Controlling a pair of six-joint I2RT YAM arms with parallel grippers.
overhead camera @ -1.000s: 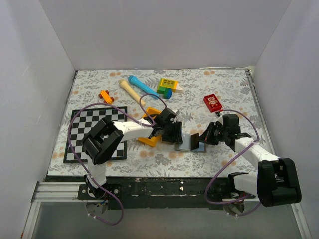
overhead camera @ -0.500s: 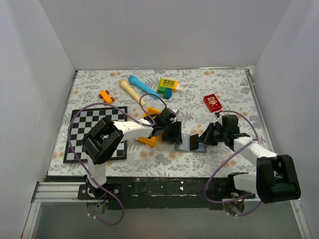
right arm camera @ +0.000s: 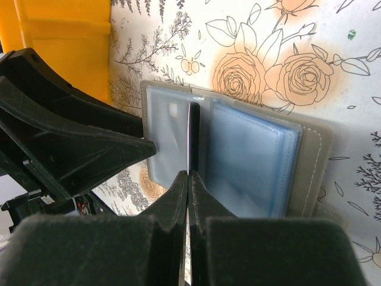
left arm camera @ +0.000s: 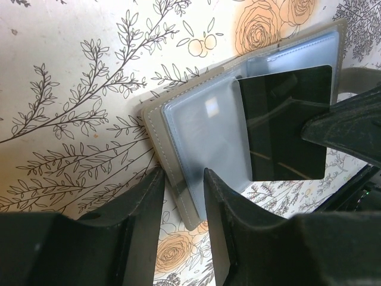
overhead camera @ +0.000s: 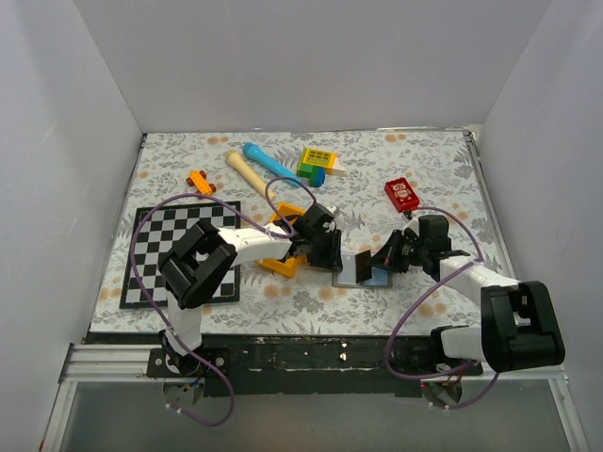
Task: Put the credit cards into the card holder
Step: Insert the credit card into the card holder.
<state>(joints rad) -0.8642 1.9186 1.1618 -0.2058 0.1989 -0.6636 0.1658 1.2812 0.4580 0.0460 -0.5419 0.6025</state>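
The card holder (left arm camera: 178, 128) is laid open on the bench (left arm camera: 71, 77), its pale blue pockets turned upward. One credit card (left arm camera: 284, 122) is pinched by its near end in the right fingers (right arm camera: 158, 238), which are closed tight on it. The card is held over the holder's middle, close to the seam between the two pocket panels. Whether its far edge has entered a pocket mouth cannot be told. The left fingers (left arm camera: 137, 220) are seen apart, set astride the holder's grey outer border on the side away from the card. One finger is placed over the bench just beside the holder, the other over the nearest pocket, and no clamp on the holder is shown. The step in hand is judged to be the feeding of the card into a pocket. To be done well, the holder should be pinned flat at that border so that it is not dragged along. The card should be lowered until it lies nearly in the plane of the pocket, with its leading edge squared to the slit. It should then be slid along the pocket rather than pressed down, since the soft plastic is likely to buckle. The card should be released only once most of it is covered.
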